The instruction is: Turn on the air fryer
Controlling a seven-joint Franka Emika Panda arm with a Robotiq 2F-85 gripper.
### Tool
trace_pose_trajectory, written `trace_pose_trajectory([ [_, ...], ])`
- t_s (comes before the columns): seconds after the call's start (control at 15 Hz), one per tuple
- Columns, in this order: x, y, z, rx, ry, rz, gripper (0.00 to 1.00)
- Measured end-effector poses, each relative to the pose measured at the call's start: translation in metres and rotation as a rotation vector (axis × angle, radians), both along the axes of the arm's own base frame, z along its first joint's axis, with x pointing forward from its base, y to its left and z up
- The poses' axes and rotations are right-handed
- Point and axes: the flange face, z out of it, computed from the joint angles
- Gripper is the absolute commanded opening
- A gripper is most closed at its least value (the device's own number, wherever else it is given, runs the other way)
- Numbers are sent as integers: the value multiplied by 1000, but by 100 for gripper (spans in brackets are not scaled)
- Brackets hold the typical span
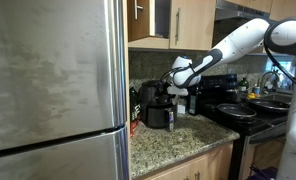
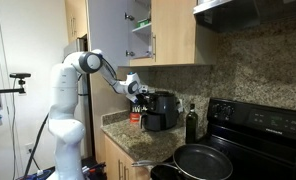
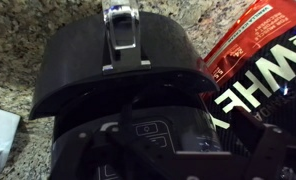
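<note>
The air fryer is a squat black appliance on the granite counter, seen in both exterior views. In the wrist view I look down on its rounded top, its basket handle and its lit touch panel. My gripper hovers just in front of the fryer's upper part. In the wrist view its dark fingers lie close over the panel. They blend with the black fryer, but they are open.
A red-and-black bag stands right beside the fryer. A dark bottle stands between the fryer and the black stove, which carries pans. A steel fridge fills one side. Wall cabinets hang overhead.
</note>
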Motion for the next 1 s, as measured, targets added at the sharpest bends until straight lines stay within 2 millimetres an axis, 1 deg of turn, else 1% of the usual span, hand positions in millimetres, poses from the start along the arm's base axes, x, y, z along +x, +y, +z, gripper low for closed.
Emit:
trace_pose_trajectory([
  [0.2, 11, 4, -23, 24, -57, 8, 100],
  [0.33, 14, 9, -29, 46, -99, 17, 100],
  [0.47, 15, 13, -29, 63, -131, 23, 100],
  [1.0, 11, 13, -33, 68, -166, 29, 100],
])
